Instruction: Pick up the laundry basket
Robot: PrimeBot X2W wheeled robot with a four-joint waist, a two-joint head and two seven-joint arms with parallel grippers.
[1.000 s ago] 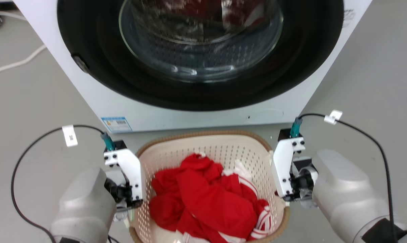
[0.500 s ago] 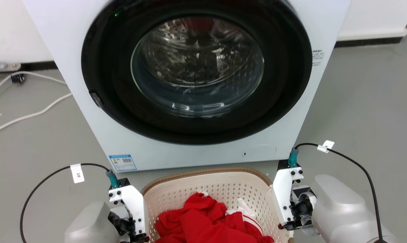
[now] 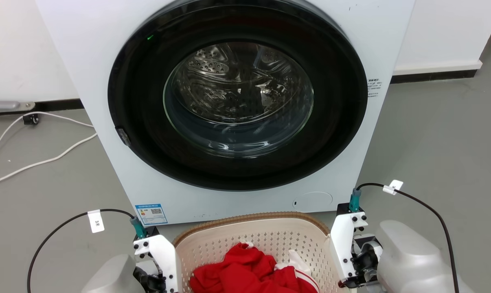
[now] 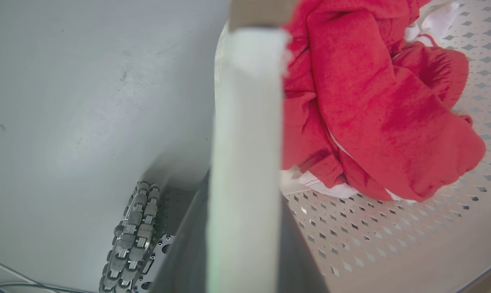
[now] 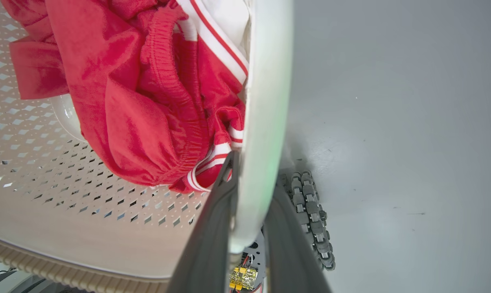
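Ahead, washer (image 3: 86, 61) just behind laundry basket (image 3: 249, 238); left pincer (image 4: 245, 191), right pincer (image 5: 251, 183) clamp handles (image 4: 245, 101); red clothes (image 3: 245, 272) inside.

Front-loading washing machine (image 3: 86, 61) on a grey floor (image 3: 441, 134)

The white machine stands before a white wall (image 3: 445, 28) with a black baseboard (image 3: 432, 76). Its round, black-framed glass door (image 3: 237, 97) is shut, showing the steel drum. A green light (image 3: 150, 38) glows at the door's upper left and a blue label (image 3: 151, 214) sits at the lower left corner. White cables (image 3: 46, 160) trail over the floor beside it. Crumpled red garments (image 3: 245, 272) with white stripes lie below.
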